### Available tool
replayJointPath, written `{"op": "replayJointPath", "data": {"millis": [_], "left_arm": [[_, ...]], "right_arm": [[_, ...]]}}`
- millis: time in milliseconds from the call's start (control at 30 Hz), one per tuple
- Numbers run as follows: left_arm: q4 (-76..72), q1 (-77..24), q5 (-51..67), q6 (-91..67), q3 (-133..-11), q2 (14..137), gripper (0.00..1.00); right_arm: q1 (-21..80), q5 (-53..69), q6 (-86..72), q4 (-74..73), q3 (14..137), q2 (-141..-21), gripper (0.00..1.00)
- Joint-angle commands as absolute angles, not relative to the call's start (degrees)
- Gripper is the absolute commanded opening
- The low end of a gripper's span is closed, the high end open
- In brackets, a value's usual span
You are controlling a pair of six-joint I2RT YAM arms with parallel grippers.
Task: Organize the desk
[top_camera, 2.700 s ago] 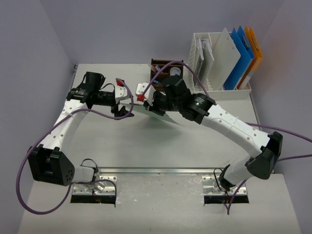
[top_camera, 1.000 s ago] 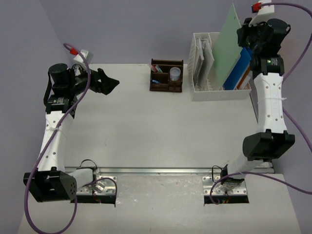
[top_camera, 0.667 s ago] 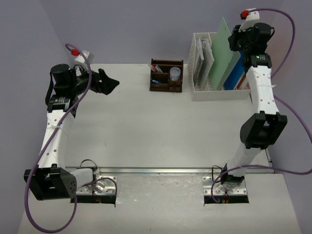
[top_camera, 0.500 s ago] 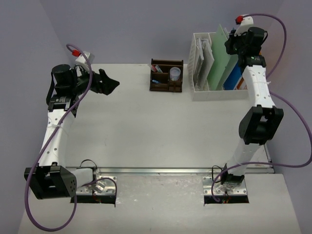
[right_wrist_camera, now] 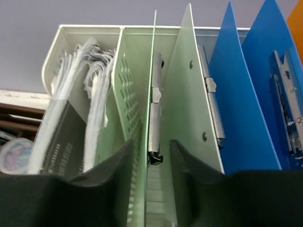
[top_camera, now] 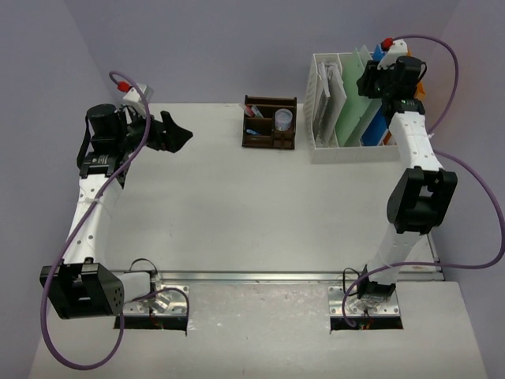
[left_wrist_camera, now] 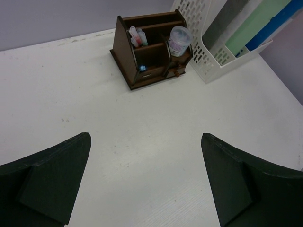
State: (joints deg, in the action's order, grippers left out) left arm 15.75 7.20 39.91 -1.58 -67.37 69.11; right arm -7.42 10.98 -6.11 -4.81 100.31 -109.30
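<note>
1. Right wrist view: right gripper has its fingers parted, straddling the green folder at its clipped edge, with a gap on both sides and nothing pinched.
2. That folder stands in the white file rack, directly below the fingers.
3. Left gripper is spread wide and empty. The desk lies beneath and ahead of it, with the wooden pen organizer farther ahead.

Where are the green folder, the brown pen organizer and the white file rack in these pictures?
Green folder (right_wrist_camera: pixel 194 109): right wrist view, on its flat pale cover.
Pen organizer (left_wrist_camera: pixel 124 54): left wrist view, on its brown side wall.
File rack (top_camera: pixel 355 153): top external view, on its low front wall.
</note>
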Motion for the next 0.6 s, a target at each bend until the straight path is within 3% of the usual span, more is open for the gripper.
{"op": "replayJointPath", "data": {"millis": [0, 133, 233, 300, 467, 567], "left_arm": [[19.48, 7.03, 35.7, -1.59, -71.18, 71.59, 1.0], [23.75, 7.03, 30.27, -1.44, -74.03, 74.7, 1.0], [23.64, 7.03, 26.42, -1.71, -72.86, 74.84, 1.0], [23.86, 7.03, 26.06, -0.87, -72.02, 74.93, 1.0], [23.96, 7.03, 25.46, -0.26, -67.89, 74.94, 1.0], [23.73, 7.12, 24.78, 3.18, -64.46, 73.97, 1.0]], "right_arm": [[-7.65, 13.6, -8.06, -8.55, 106.25, -106.67, 0.66], [-7.65, 17.84, -4.48, -17.1, 116.32, -103.52, 0.84], [-7.51, 21.32, 0.26, -23.93, 115.57, -97.96, 0.97], [-7.29, 22.91, 3.91, -28.12, 112.67, -95.37, 0.99], [-6.94, 23.98, 8.49, -34.38, 89.66, -79.81, 0.99], [-6.94, 23.28, 7.09, -26.24, 63.37, -68.06, 0.99]]}}
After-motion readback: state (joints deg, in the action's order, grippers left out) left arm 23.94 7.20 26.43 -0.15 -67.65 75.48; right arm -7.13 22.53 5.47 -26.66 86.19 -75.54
